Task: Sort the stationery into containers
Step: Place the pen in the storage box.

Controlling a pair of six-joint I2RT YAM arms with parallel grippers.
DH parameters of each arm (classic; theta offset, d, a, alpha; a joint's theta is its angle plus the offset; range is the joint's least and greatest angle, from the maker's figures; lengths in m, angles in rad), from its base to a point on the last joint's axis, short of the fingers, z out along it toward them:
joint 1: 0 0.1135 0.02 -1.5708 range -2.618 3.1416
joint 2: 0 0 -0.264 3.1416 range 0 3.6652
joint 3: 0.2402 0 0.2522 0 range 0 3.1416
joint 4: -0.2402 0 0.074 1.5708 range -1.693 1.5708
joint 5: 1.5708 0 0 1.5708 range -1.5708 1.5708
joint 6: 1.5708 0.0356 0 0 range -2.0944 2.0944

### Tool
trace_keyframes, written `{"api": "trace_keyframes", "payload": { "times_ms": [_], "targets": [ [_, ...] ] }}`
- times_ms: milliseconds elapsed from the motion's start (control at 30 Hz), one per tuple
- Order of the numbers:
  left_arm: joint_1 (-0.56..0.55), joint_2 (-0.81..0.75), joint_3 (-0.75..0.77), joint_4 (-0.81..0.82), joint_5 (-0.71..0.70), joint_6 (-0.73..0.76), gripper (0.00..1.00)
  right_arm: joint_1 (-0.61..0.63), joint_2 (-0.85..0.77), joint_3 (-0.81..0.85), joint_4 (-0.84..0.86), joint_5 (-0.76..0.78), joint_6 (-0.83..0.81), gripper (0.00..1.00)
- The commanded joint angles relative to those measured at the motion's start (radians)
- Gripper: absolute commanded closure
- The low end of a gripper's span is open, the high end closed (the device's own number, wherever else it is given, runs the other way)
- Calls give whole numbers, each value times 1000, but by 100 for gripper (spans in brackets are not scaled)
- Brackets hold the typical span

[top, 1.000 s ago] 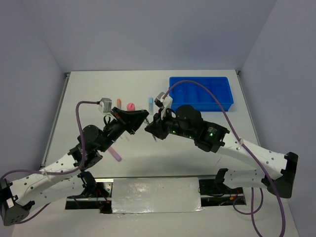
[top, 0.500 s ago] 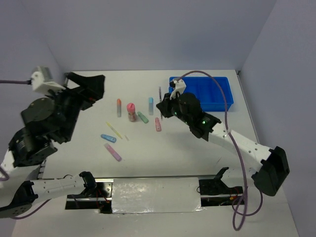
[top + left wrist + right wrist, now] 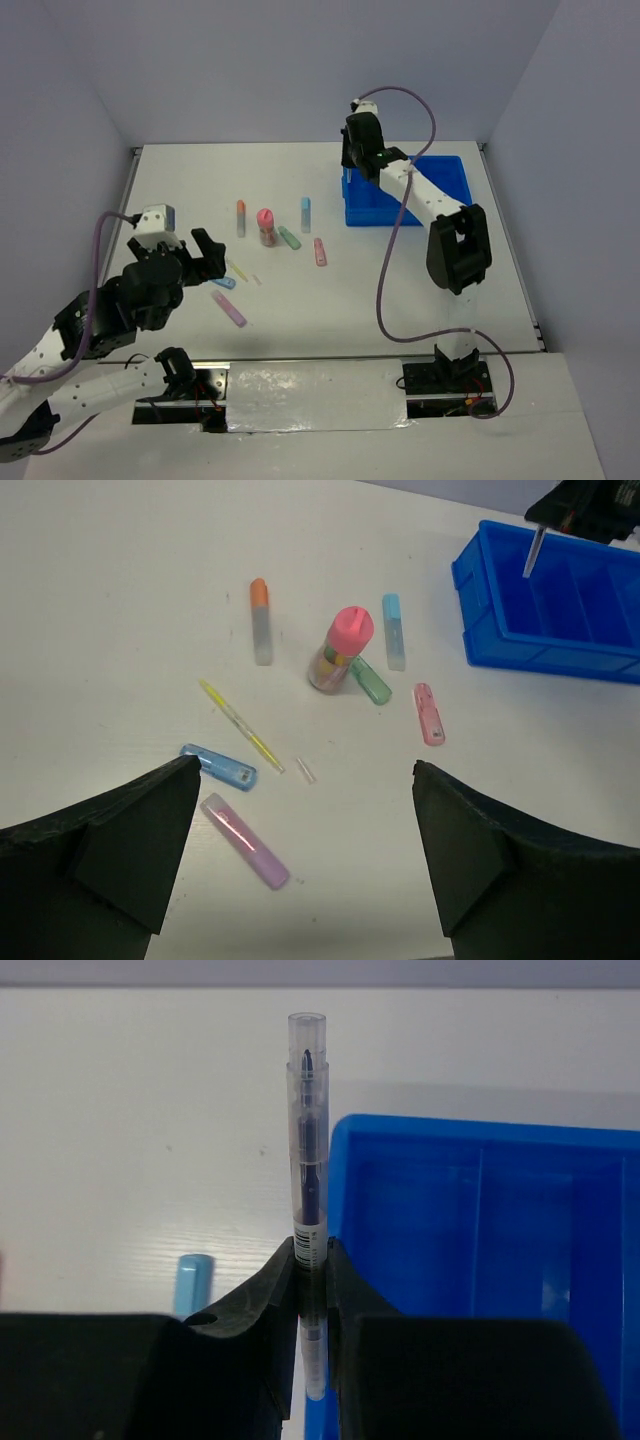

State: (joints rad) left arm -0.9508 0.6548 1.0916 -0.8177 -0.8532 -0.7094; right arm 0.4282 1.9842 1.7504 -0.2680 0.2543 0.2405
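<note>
Looking down on a white table (image 3: 300, 300), the biggest thing on it is a blue tray (image 3: 365, 212) of narrow compartments at the far right. Every place below is given from that tray.

The right gripper (image 3: 310, 1255) hovers above the tray's left end, clenched on a pen (image 3: 307, 1130). The left gripper (image 3: 305, 770) sits well left of the tray, toward the table's near edge. Its jaws are spread wide and hold nothing.

Loose stationery lies scattered left of the tray. A stubby pink-capped tube (image 3: 340, 650) appears to stand on end. A green highlighter (image 3: 371, 680) lies just beside the tube, on the tray side. A pale blue highlighter (image 3: 393, 645) and a pink highlighter (image 3: 429, 713) lie nearer the tray again. Farther off are an orange-capped highlighter (image 3: 261, 622), a darker blue highlighter (image 3: 218, 766) and a purple highlighter (image 3: 245, 827), the farthest of all.

The pen is slim and clear-barrelled with dark ink, pinched low on the barrel so most of its length juts past the fingers. Whether it hangs inside the tray's left wall or just over it, I cannot tell. A thin yellow stick (image 3: 240, 725) lies near the darker blue highlighter, with a tiny clear bit (image 3: 306, 770) beside it.

All of these look light, stiff and smooth — likely to roll or slip. A pinch across mid-barrel seems safest, and the tube is better taken by its body below the cap.
</note>
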Motion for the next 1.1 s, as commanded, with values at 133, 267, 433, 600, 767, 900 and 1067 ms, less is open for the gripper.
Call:
{"api": "trace_keyframes", "payload": {
  "times_ms": [133, 267, 433, 600, 767, 900, 1067],
  "targets": [
    [0, -145, -45, -9, -15, 60, 1, -31, 134, 139, -62, 39, -75, 100],
    [0, -179, -108, 6, -15, 56, 1, -43, 116, 72, -30, 39, -70, 100],
    [0, -178, -128, -1, 2, 45, 1, -57, 79, -52, 15, 22, -61, 99],
    [0, -178, -134, -9, 3, 39, 1, -60, 74, -95, 16, 17, -63, 92],
    [0, -178, -137, -8, 8, 42, 1, -63, 48, -104, 9, 5, -55, 64],
    [0, -185, -141, -6, 6, 42, 1, -62, 12, -85, -20, 5, -47, 31],
    [0, -193, -141, -21, -13, 27, 1, -63, -103, -46, -83, 0, -14, 27]
  ]
}}
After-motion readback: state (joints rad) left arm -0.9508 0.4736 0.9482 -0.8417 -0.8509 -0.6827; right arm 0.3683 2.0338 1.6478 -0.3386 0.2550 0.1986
